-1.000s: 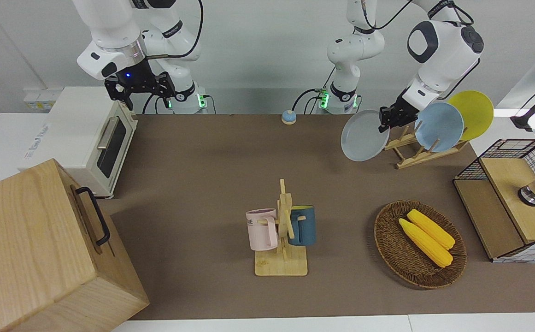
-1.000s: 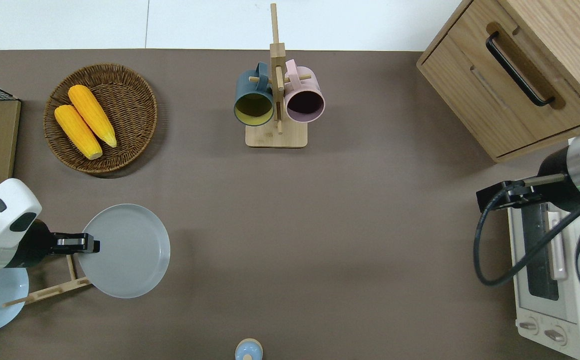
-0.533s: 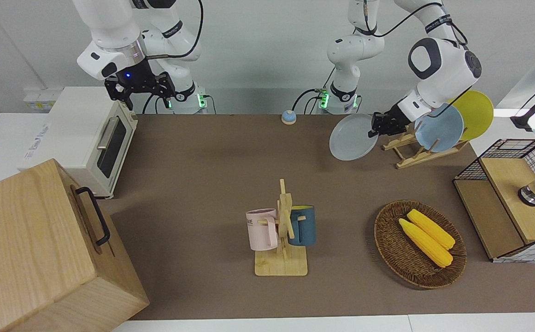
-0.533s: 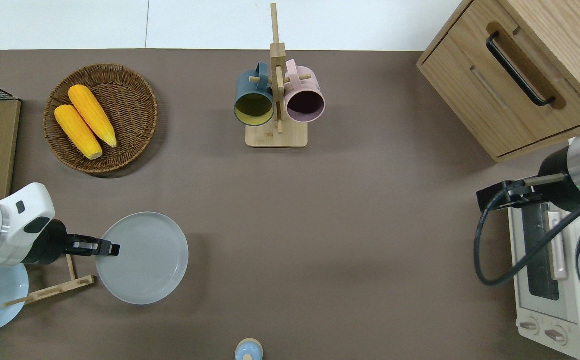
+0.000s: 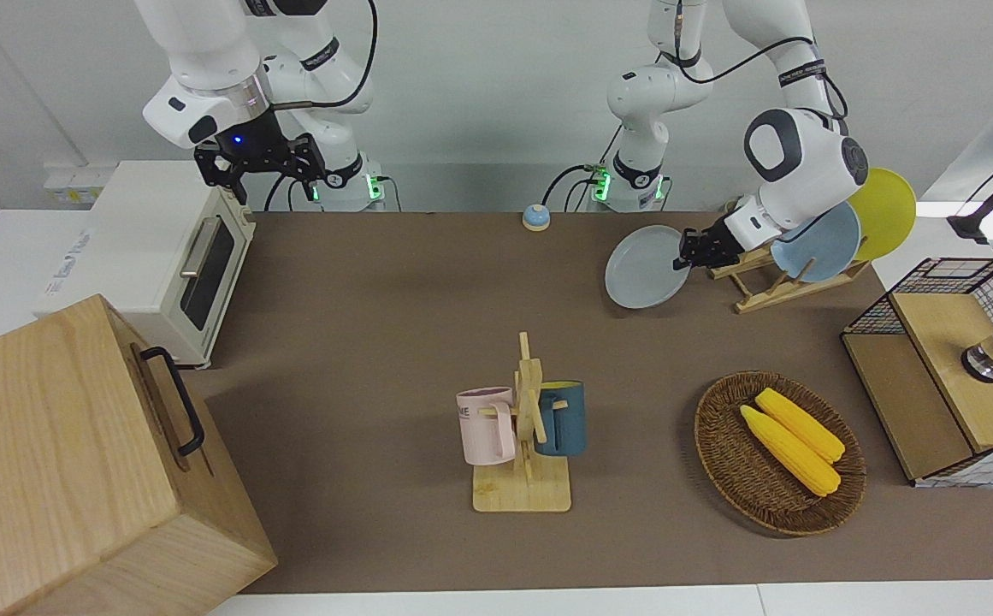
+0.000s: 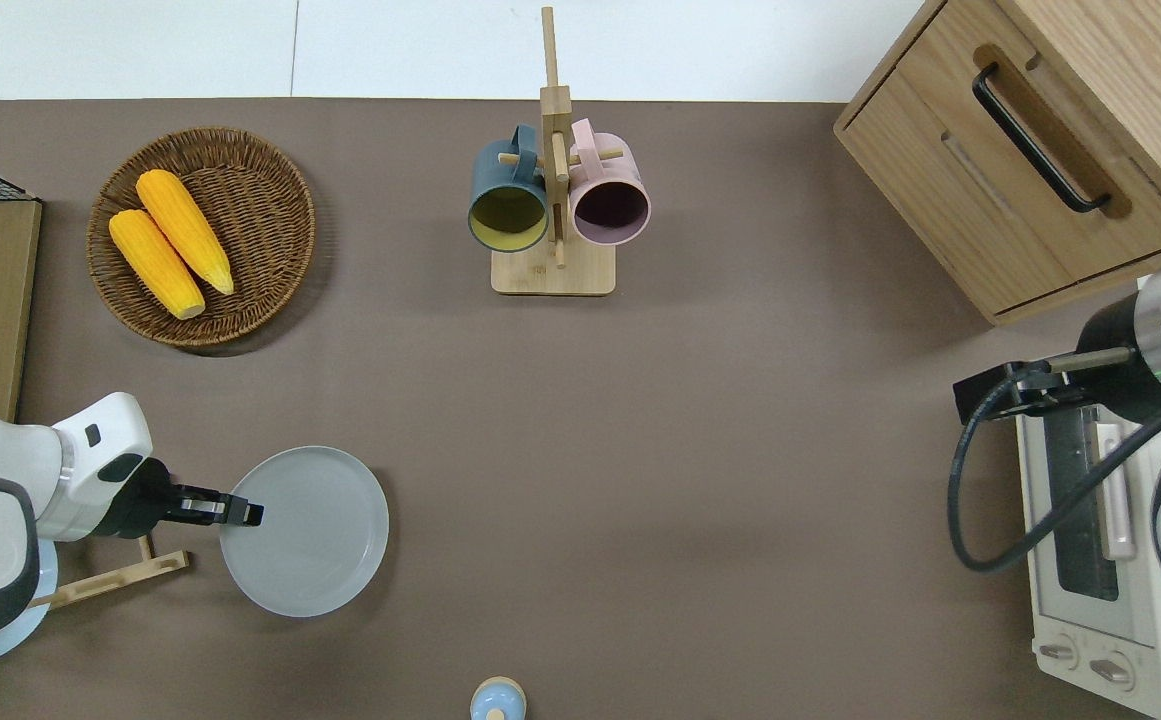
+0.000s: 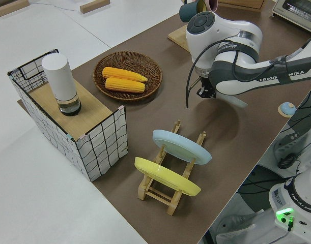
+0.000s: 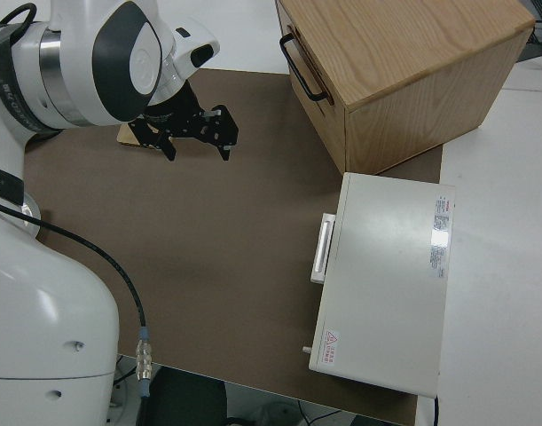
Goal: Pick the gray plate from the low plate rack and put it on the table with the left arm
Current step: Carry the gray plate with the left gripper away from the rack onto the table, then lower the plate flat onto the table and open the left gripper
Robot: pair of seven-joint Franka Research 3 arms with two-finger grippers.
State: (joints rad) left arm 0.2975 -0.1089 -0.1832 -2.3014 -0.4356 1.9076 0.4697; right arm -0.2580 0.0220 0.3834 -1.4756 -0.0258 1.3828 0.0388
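The round light-gray plate (image 6: 304,531) hangs clearly tilted, low over the brown-matted table (image 6: 700,480), just off the free end of the low pale-wood plate rack (image 6: 110,578). The left arm's black two-finger gripper (image 6: 245,512) is clamped on its rim at the rack-side edge, so the plate extends away from the gripper, toward the table's middle. Judging by this, a straight lowering remains. The right arm is parked, its fingers apart.

Readable text: "FRANKA EMIKA" on the left arm (image 7: 257,66) forearm, "FRANKA" repeated on its base link. Red warning-triangle sticker on the toaster oven (image 8: 390,284); its print and the pink mug (image 5: 487,425) lettering are illegible.
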